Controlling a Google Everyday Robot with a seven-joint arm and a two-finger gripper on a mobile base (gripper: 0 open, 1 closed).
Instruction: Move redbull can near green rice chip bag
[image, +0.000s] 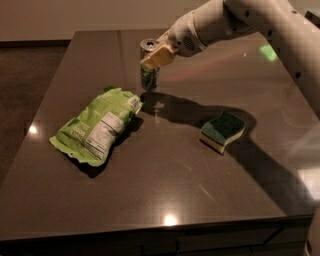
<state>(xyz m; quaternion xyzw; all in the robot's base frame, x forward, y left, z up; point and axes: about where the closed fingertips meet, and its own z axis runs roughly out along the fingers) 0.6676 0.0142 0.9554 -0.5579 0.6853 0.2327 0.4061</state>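
Note:
The redbull can (149, 76) is upright, held just above the dark table top, a little behind and right of the bag's upper end. My gripper (156, 54) comes in from the upper right and is shut on the can's upper part; a tan fingertip (161, 56) covers its near side. The green rice chip bag (97, 126) lies flat on the table at centre left, white label panel facing up, its top corner close to the can.
A dark-green sponge with a yellow base (222, 131) lies right of centre. My white arm (265, 20) crosses the upper right. The table (165, 200) has its front edge near the bottom and its left edge beside the bag.

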